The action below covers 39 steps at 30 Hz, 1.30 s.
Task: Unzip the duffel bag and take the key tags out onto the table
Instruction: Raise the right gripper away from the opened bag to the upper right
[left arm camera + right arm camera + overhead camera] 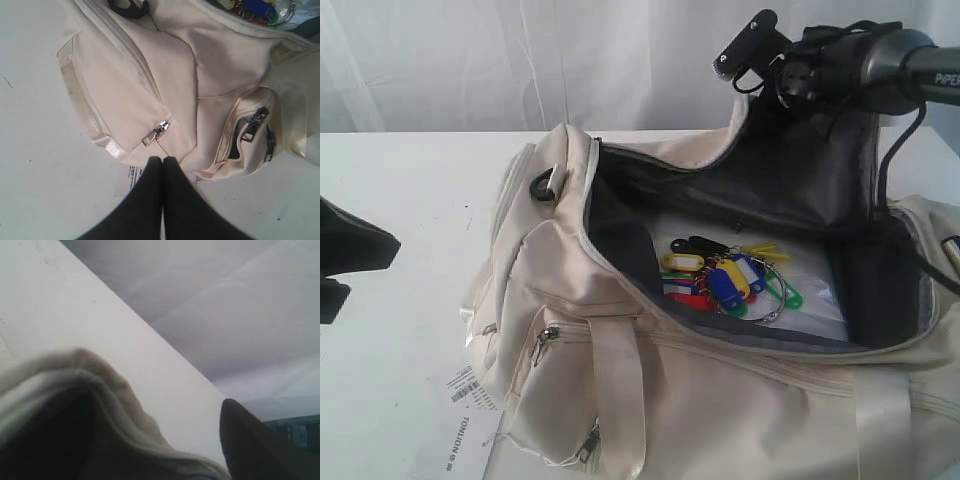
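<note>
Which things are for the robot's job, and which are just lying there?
For the job: duffel bag, key tags inside it, table.
Just lying about: white barcode paper label beside the bag.

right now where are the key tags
In the exterior view the key tags lie in a bunch inside the unzipped duffel bag, on the pale floor of its main compartment, a little right of the view's centre.
</note>
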Motion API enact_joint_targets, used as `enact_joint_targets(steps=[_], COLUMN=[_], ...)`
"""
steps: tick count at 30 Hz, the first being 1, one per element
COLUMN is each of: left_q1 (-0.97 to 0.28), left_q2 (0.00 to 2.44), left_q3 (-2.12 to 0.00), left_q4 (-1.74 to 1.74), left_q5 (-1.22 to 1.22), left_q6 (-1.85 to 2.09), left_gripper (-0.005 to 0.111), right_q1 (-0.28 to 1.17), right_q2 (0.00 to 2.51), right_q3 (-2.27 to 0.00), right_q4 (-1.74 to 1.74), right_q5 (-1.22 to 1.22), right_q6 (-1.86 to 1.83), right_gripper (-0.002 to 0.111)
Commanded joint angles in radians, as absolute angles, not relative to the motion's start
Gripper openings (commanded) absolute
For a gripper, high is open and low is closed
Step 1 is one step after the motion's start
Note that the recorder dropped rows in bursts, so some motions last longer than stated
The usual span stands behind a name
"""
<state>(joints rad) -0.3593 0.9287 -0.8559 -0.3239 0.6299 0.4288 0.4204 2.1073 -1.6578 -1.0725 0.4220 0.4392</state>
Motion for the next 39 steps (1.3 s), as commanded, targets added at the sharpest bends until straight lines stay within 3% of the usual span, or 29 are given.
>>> enact_joint_targets(steps=[1,9,12,14,15,17,23,28,34,39], left_q1=[-0.362,-0.362,-0.362,-0.362,-0.362,-0.362,-0.362,-0.362,-0.362,-0.362], left_q2=[0.919,0.919,0.919,0.919,0.919,0.919,0.919,0.919,0.919,0.919], left_q3=[-0.850,-0.850,-0.850,-0.850,-0.850,-0.850,-0.850,-0.850,-0.850,-0.850], left_q4=[-0.350,-0.352,-0.352,-0.357,-0.359,-0.359,-0.366,-0.371,-0.373,-0.400], left_q5=[0.647,0.649,0.651,0.655,0.657,0.657,0.657,0.657,0.666,0.674], left_q6=[0.424,0.424,0.424,0.424,0.426,0.426,0.426,0.426,0.443,0.449], left_gripper=[0.000,0.000,0.000,0.000,0.000,0.000,0.000,0.000,0.000,0.000], right_q1=[0.413,0.413,0.413,0.413,0.413,0.410,0.418,0.431,0.462,0.462], right_q2=[2.025,1.884,1.853,1.846,1.852,1.866,1.979,2.064,2.121,2.111], right_q3=[-1.665,-1.665,-1.665,-1.665,-1.665,-1.665,-1.665,-1.697,-1.702,-1.702], right_q4=[-1.073,-0.949,-0.802,-0.586,-0.429,-0.231,-0.091,0.396,0.506,0.508], right_q5=[0.470,0.483,0.561,0.688,0.808,0.902,0.951,0.635,0.158,0.149], right_q6=[0.507,0.581,0.545,0.298,0.081,-0.156,-0.263,-0.535,-0.560,-0.421], right_gripper=[0.068,0.068,0.063,0.046,0.026,0.001,0.000,0.000,0.000,0.000])
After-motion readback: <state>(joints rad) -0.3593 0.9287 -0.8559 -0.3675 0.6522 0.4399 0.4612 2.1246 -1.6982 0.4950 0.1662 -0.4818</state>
